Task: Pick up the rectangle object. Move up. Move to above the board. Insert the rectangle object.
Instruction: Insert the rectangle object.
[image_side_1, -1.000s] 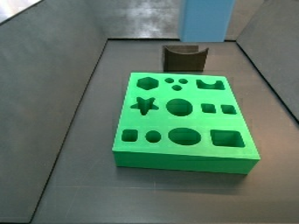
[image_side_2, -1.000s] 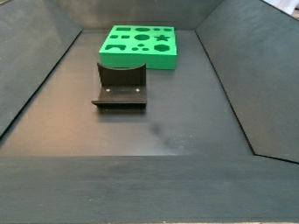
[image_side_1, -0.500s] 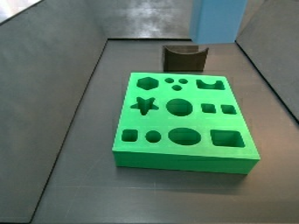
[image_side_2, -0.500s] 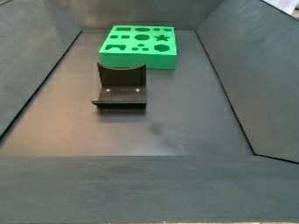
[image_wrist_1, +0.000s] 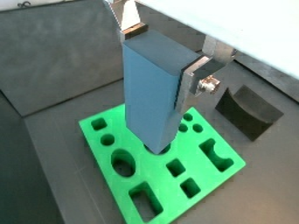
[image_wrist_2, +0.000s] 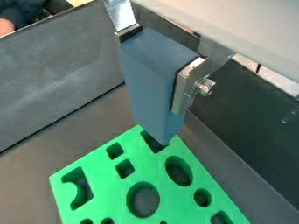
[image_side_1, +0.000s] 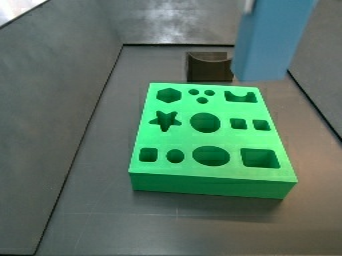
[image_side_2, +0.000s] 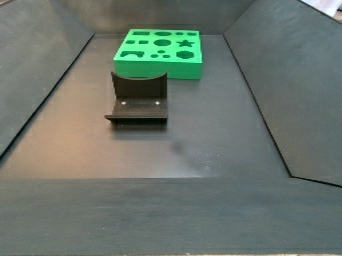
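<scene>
1. Wrist views are both showing you the gripper (image_wrist_1: 163, 48) pinching the rectangle object (image_wrist_1: 155, 96), its silver fingers (image_wrist_2: 191, 83) pressing on opposite faces of the light-blue block, which is hanging upright below them.

2. You are carrying the block well clear of the floor, so picking up and lifting are reading as done.

3. You are looking, in both wrist views, at the board (image_wrist_2: 140, 188) lying beneath the block's lower end, with its cut-outs facing up. In a side view the block (image_side_1: 274, 40) is appearing high at the upper right, over the far right part of the board (image_side_1: 207, 130), while the gripper itself is sitting out of that frame.

4. You are judging the move to above the board as under way or nearly finished; whether the block is lining up with a matching square hole is not something these pictures are settling.

5. You are leaving the insertion untouched: the block is not entering any hole and every cut-out is showing empty.

6. You are seeing the fixture (image_side_2: 138, 100) standing on the floor just beside the board (image_side_2: 160, 52) in a side view, with neither gripper nor block appearing there.
</scene>
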